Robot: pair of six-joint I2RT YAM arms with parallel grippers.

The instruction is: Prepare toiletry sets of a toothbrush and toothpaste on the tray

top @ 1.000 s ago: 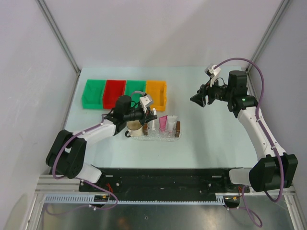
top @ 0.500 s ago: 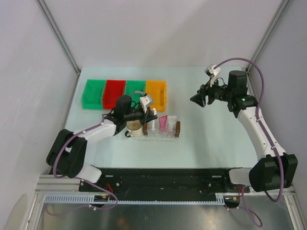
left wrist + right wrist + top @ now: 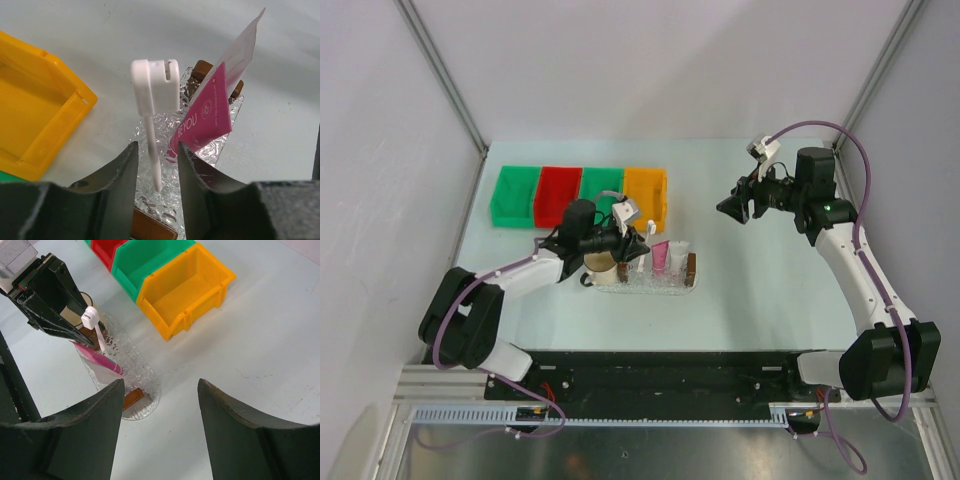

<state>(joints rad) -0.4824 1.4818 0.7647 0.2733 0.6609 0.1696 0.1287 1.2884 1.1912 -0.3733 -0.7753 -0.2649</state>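
Your left hand [image 3: 156, 150] is down at the tray [image 3: 670, 279], fingers a bit apart on either side of the toothbrush [image 3: 151, 97]. In the left wrist view there's a gap on both sides of the handle, so it isn't pinching it. The brush stands nearly upright, head up, with the foot of the handle on the tray. The pink toothpaste [image 3: 205, 117] leans in the tray just beside it, with a white tube [image 3: 242, 47] right behind. The orange bin [image 3: 185, 287] sits just past the tray. Your right hand [image 3: 160, 386] hangs above the counter [image 3: 760, 290], well off to the right, fingers spread wide with nothing between them.
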